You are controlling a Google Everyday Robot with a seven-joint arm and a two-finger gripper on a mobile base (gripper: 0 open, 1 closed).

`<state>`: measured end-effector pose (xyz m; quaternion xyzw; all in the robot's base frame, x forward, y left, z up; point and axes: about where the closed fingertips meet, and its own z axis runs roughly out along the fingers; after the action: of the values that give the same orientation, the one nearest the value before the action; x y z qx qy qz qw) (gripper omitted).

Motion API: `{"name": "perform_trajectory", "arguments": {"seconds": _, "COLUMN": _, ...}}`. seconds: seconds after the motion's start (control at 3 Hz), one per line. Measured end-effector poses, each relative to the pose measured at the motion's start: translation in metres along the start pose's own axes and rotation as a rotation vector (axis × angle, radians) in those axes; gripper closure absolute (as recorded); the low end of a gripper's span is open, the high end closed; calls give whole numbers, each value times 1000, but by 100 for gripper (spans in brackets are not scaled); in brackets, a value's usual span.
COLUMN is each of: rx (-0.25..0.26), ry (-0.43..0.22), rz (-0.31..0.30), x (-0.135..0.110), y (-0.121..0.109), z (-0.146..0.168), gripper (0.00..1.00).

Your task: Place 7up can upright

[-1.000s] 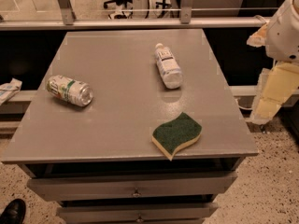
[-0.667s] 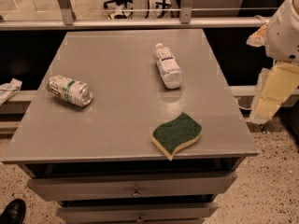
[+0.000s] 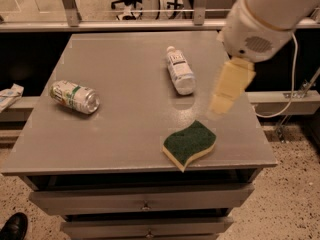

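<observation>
The 7up can (image 3: pixel 75 97) lies on its side at the left of the grey table (image 3: pixel 125 134), its shiny top end pointing right and toward the front. My gripper (image 3: pixel 220 106) hangs from the white arm (image 3: pixel 260 21) over the right part of the table, above and right of the green sponge. It is far to the right of the can and holds nothing that I can see.
A clear plastic bottle (image 3: pixel 180 71) with a white cap lies on its side at the table's middle back. A green and yellow sponge (image 3: pixel 190 144) lies near the front right edge. Drawers (image 3: pixel 145 199) are below. A shoe (image 3: pixel 12 226) is at the bottom left.
The arm has swung left from beside the table's right edge to over its right part. The can, bottle and sponge have not moved.
</observation>
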<state>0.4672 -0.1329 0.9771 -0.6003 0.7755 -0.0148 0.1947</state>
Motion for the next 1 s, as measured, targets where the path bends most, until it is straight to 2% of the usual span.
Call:
{"name": "perform_trajectory", "arguments": {"seconds": 0.33, "rx": -25, "ry": -39, "rz": 28, "x": -60, "y": 0, "z": 27, "gripper": 0}}
{"name": "perform_trajectory", "arguments": {"seconds": 0.67, "rx": -32, "ry": -47, "rz": 75, "x": -73, "y": 3, "z": 29, "gripper": 0}}
{"name": "perform_trajectory", "arguments": {"seconds": 1.0, "rx": -23, "ry": -44, "rz": 46, "x": -66, "y": 2, "z": 25, "gripper": 0}}
